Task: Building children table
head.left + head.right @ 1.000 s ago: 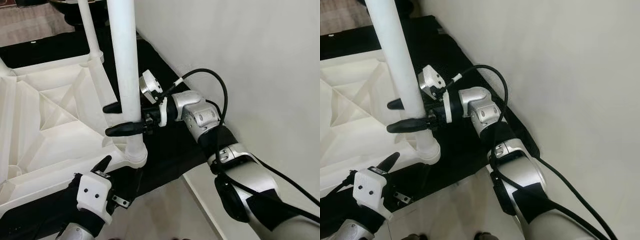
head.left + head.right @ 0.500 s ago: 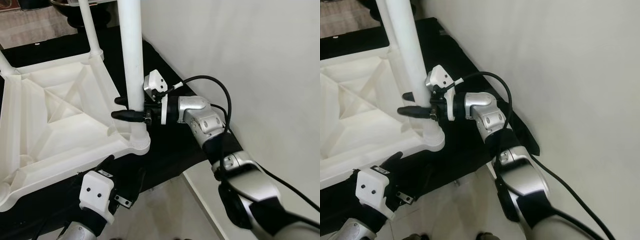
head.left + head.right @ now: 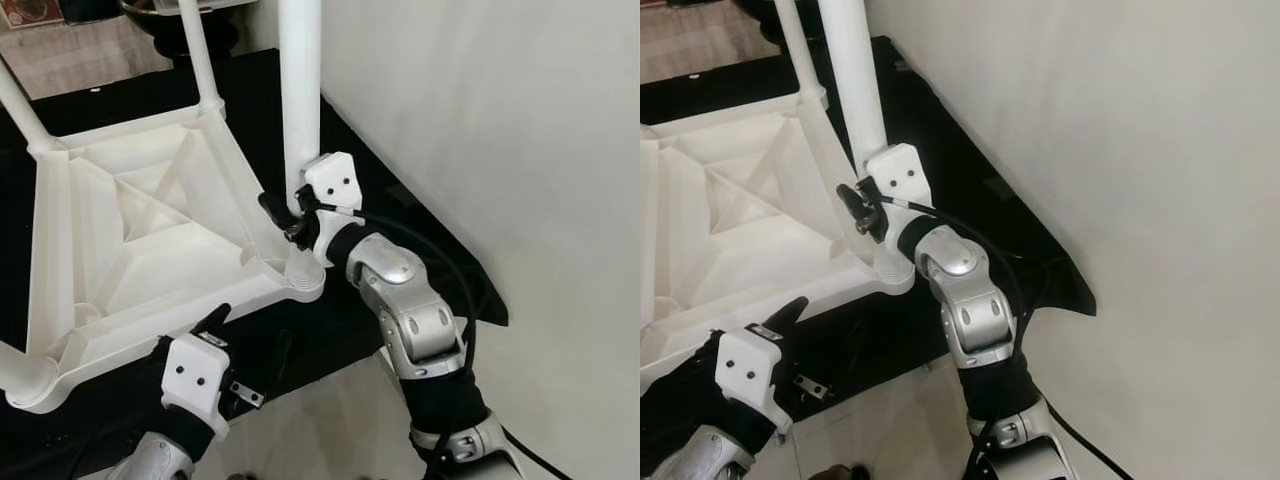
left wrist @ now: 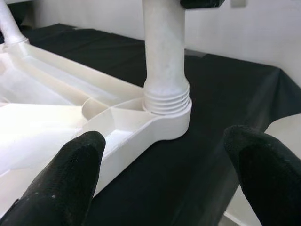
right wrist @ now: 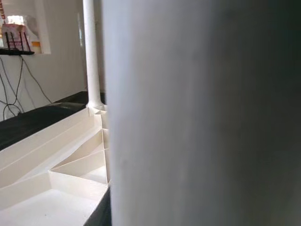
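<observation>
Leg (image 3: 299,90), white and round, stands upright in the near right corner socket (image 3: 303,283) of the upturned white tabletop (image 3: 130,260); its long axis runs straight up, and in the left wrist view several screw threads (image 4: 166,102) show above the socket rim, so by my judgement it is not yet turned fully home. The right claw (image 3: 283,215) is clamped around this leg low down, just above the socket, its arm coming in from the near right. That makes the right arm the one on the leg. The left claw (image 3: 208,325) hovers near the tabletop's near edge, close to the same corner, its two black fingers (image 4: 73,174) spread apart and holding nothing; the leg lies ahead of it and between its fingertips in its wrist view, but apart from them.

Count: one tabletop, lying underside up on a black mat (image 3: 400,215) on a table beside a pale wall (image 3: 520,130). Four legs are visible in part: the gripped one, one at the far right corner (image 3: 197,55), one at the far left (image 3: 18,105), and one at the near left corner (image 3: 20,370).
</observation>
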Tool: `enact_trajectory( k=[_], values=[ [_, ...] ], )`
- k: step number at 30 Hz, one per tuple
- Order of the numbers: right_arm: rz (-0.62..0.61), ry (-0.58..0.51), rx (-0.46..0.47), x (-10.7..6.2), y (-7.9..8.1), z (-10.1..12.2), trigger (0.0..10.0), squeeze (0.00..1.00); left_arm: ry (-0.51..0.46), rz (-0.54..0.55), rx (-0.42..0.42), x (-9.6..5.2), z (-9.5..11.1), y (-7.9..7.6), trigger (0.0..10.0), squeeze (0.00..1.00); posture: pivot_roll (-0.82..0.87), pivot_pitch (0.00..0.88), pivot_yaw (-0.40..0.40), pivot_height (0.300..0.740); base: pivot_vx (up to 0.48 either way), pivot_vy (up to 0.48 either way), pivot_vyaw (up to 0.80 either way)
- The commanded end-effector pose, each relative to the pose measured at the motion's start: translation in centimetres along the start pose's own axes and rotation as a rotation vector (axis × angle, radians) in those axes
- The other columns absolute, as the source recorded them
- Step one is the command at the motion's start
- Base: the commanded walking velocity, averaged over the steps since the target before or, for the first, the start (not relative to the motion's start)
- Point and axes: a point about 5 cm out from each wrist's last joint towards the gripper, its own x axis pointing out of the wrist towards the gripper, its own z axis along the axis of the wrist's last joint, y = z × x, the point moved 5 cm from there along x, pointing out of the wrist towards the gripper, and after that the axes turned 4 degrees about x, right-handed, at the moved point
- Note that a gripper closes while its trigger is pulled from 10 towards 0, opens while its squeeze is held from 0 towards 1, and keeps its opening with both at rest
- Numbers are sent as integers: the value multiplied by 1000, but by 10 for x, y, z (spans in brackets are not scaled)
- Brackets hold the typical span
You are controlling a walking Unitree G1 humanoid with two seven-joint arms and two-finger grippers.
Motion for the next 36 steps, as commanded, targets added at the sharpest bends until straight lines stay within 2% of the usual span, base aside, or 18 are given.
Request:
enact_trajectory(
  k=[1,4,5,8,10,12,14,15,16,17,25,26,29,30,31,32,36],
  values=[
    [-22,158,82,2,14,-34,10000,0,27,11,1,-2,-6,2,10000,0,72,183,-42,740,0,0,0],
    [77,143,62,5,21,-26,10000,0,26,16,1,-2,-7,3,10000,0,72,183,-42,740,0,0,0],
    [114,122,72,7,21,-22,10000,1000,26,15,0,-1,-7,3,10000,0,73,181,-44,740,0,0,0],
    [318,39,97,13,24,-5,10000,1000,27,11,-4,-1,-7,2,10000,0,76,179,-43,740,0,0,0],
    [363,25,96,13,25,-2,10000,1000,27,10,-5,-1,-7,2,10000,0,76,179,-43,740,0,0,0],
    [510,-9,67,8,27,6,10000,1000,26,9,-6,-1,-8,1,10000,0,81,181,-43,740,0,0,0],
    [668,-27,1,-1,30,10,10000,1000,26,7,-8,-2,-7,0,10000,0,85,181,-45,740,0,0,0],
    [668,-27,1,-1,30,10,10000,1000,26,7,-8,-2,-7,0,10000,0,85,181,-45,740,0,0,0],
    [767,-5,-36,-7,31,8,10000,961,27,7,-9,-2,-7,0,10000,0,91,184,-45,740,0,0,0],
    [797,1,-51,-9,30,8,10000,0,27,7,-9,-3,-7,-1,10000,0,92,184,-44,740,0,0,0],
    [954,23,-79,-8,22,7,10000,0,29,5,-14,-6,-6,-3,10000,0,109,190,-42,740,0,0,0],
    [1014,19,-81,-9,21,8,10000,0,31,3,-17,-7,-6,-4,10000,0,110,191,-40,740,0,0,0],
    [1047,17,-78,-10,22,9,10000,0,32,2,-18,-7,-6,-4,10000,0,110,191,-40,740,0,0,0],
    [1074,20,-73,-11,22,10,4314,0,32,0,-19,-7,-6,-4,10000,0,110,191,-40,740,0,0,0],
    [1091,23,-70,-12,22,9,4314,0,32,-1,-20,-7,-6,-4,10000,0,110,191,-40,740,0,0,0],
    [1106,25,-71,-12,22,9,0,0,33,-2,-21,-8,-6,-4,10000,0,111,190,-40,740,0,0,0],
    [1107,23,-72,-11,21,9,0,0,33,-2,-22,-8,-6,-4,10000,0,112,190,-40,740,0,0,0]
  ],
)
